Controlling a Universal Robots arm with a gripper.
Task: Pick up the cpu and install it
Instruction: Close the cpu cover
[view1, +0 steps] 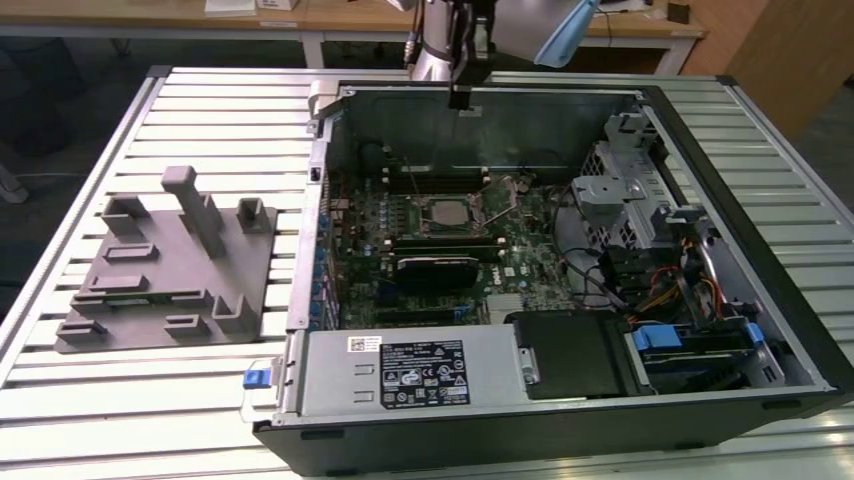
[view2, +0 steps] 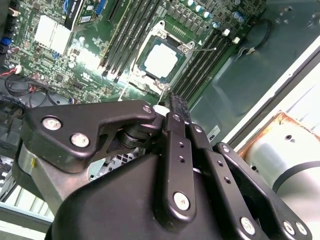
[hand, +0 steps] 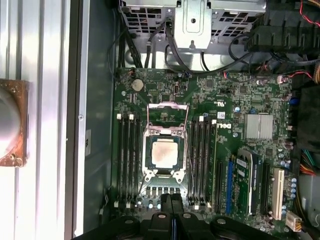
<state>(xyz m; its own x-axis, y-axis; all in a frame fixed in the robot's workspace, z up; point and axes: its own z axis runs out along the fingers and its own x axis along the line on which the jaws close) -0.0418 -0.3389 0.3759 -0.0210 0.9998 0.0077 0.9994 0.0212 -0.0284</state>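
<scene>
Sitting flat in the open socket (hand: 146, 150) inside the computer case (view1: 561, 100), the cpu (hand: 164, 154) looks light, stiff and probably fragile, best pinched by opposite edges. The gripper (hand: 172, 199) hovers above with fingers pressed together, empty.

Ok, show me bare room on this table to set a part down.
Bare table slats lie along the near edge by the grey tray, and at the exterior view's right past the computer case. Inside, cables and a drive cage crowd it.
</scene>
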